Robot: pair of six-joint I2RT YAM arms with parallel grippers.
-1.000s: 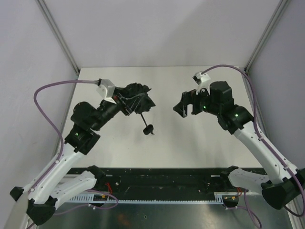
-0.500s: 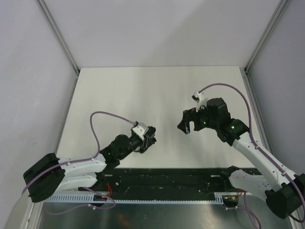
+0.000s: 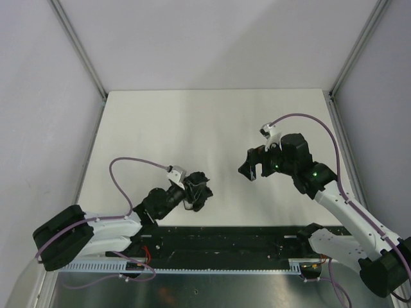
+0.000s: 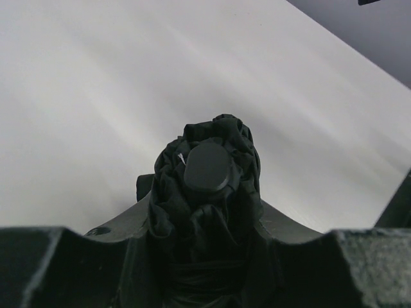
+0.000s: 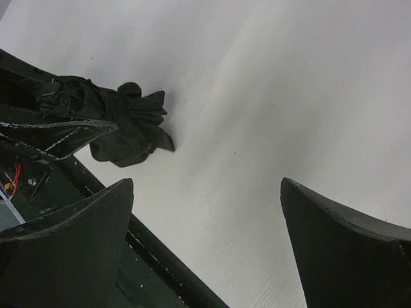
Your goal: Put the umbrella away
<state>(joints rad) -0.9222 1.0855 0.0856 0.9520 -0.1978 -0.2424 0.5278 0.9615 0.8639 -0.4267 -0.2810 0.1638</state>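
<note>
As left jaws clamp it — umbrella (bunched) protrudes.

Left arm: swung from mid-table down to its near edge.
Left gripper: now low, nearer the middle.
Umbrella: carried along; handle no longer hangs out.
Right gripper: slightly nearer.

The umbrella is crumpled matt black cloth; its round end cap looks like smooth plastic with a faint sheen. The desk is white, smooth, softly glossy. The right pincer has matt black fingers.
</note>
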